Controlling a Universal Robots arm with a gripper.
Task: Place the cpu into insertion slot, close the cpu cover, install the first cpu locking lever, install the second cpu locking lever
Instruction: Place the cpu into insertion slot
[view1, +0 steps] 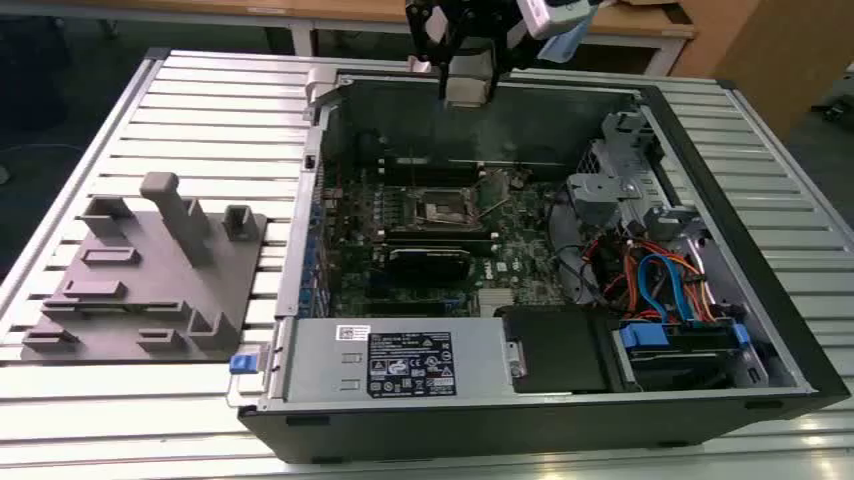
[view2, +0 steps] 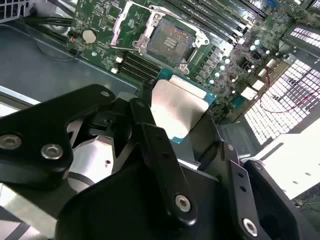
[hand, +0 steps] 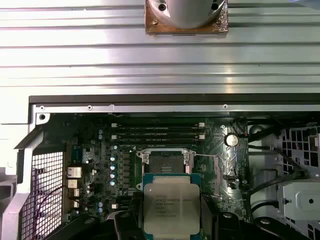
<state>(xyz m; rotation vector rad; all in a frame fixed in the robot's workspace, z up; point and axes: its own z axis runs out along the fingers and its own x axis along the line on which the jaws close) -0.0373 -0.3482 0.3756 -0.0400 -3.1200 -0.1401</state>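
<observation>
Black jaws clamp one cpu (hand: 171, 202) (silver top up) above one empty insertion slot (hand: 166, 162).

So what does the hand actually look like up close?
The hand is black: rounded linkage bars pinned with silver bolts, around a pale silver-grey metal body. In the exterior view a white and pale blue unit sits beside it.

In the first wrist view the cpu (hand: 171, 205) hides part of the insertion slot (hand: 165, 161), and the exterior view's top edge crops the arm (view1: 457, 25).
</observation>
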